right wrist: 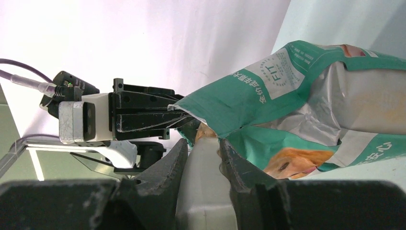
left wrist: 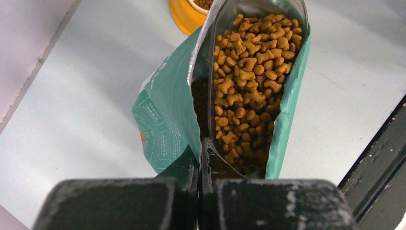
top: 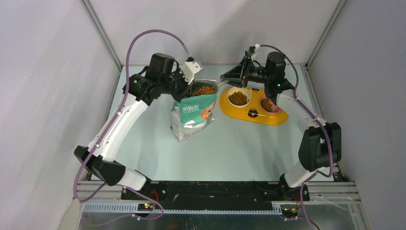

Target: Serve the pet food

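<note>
Bone-shaped brown kibble, perhaps foil-lined bag

Table: pale green, evenly lit.
Walls: plain white, joined by metal posts.
Near edge: bounded by a black rail.

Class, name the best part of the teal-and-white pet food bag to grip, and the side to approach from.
Best to pinch the teal-and-white bag by the thin rim of its open mouth, from the left, as the left gripper does: that film edge is flat, and the clear plastic scoop enters from the right.
</note>
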`<state>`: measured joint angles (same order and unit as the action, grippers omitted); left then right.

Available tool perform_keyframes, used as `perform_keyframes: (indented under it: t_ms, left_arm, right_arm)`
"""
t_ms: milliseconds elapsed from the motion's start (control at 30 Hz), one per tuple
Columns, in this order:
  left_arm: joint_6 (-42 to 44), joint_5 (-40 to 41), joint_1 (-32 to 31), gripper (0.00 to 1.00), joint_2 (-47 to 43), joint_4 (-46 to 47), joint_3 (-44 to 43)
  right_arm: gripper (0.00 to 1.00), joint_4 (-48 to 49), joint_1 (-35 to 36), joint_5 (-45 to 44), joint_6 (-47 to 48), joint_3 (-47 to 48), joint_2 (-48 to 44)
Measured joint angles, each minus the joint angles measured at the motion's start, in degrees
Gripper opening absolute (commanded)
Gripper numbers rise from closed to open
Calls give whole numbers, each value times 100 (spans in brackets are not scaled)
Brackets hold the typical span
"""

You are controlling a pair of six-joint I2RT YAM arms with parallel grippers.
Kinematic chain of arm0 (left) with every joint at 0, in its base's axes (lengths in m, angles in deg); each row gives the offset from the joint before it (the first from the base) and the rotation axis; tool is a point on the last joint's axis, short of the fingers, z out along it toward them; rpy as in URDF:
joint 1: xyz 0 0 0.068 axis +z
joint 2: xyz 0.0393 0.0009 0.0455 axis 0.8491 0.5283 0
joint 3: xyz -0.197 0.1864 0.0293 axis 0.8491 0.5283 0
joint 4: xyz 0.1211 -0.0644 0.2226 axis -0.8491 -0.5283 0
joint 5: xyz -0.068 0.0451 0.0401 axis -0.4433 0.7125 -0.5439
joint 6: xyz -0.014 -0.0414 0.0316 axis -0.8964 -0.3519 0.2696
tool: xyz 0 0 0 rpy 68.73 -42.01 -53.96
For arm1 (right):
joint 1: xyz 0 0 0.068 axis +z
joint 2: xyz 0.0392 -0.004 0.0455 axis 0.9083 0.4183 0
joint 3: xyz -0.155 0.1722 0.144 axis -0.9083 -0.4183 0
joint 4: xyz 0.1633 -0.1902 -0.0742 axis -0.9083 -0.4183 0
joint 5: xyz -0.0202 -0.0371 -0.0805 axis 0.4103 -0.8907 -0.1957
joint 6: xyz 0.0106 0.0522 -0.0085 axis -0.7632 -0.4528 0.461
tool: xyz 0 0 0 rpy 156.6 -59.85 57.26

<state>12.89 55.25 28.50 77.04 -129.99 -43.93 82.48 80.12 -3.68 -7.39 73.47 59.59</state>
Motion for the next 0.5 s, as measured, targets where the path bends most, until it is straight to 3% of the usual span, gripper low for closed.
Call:
perform_keyframes:
  t_ms: [500]
  left_arm:
    - [-2, 87, -13, 0, -7, 35, 2]
  right_arm:
    - [0, -433, -48, -297, -450, -118, -160]
